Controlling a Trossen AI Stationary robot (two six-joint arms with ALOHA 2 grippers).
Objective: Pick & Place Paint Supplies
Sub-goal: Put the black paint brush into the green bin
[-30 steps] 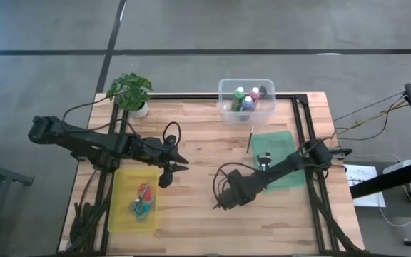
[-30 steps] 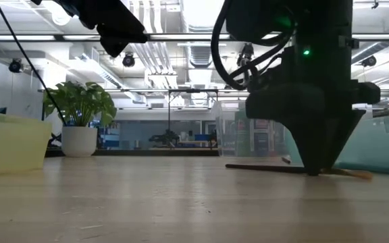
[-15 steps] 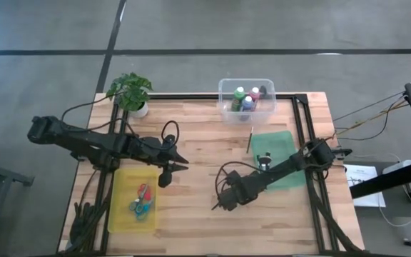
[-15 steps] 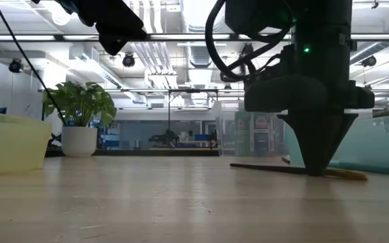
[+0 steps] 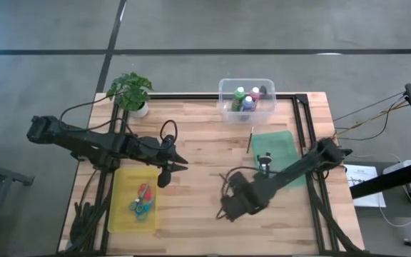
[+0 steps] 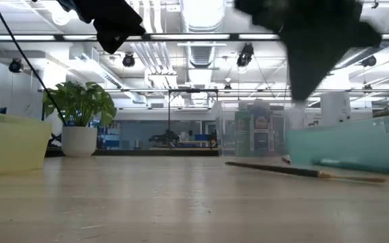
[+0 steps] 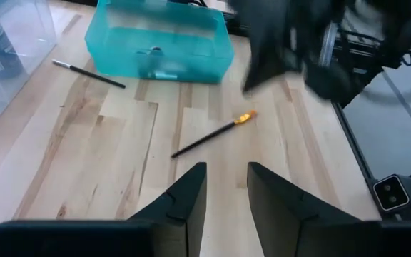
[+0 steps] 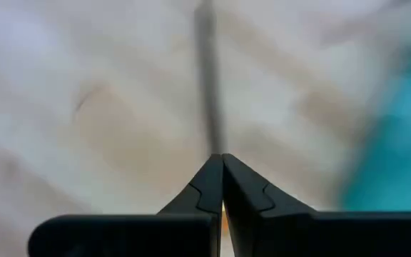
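A thin dark brush (image 7: 209, 137) with an orange end (image 7: 245, 116) lies flat on the wooden table (image 5: 198, 185); it also shows in the low view (image 6: 282, 169). My right gripper (image 6: 301, 91) hangs shut above it with nothing between its fingers. In its wrist view the brush (image 8: 207, 71) lies blurred beyond the shut tips (image 8: 222, 155). My left gripper (image 7: 227, 171) hovers open and empty over the table's middle left (image 5: 183, 163). A second brush (image 5: 250, 138) lies beside the teal tray (image 5: 277, 146).
A clear bin (image 5: 247, 100) holding small paint bottles stands at the far edge. A yellow tray (image 5: 123, 207) with scissors (image 5: 141, 200) sits near left. A potted plant (image 5: 130, 91) stands at the far left corner. Black frame rails (image 5: 302, 128) run along the table's sides.
My right gripper stood with its tips on the table at the brush, shut there, then rose well clear and drew toward the near edge. The brush stayed lying on the table, shifted only slightly.
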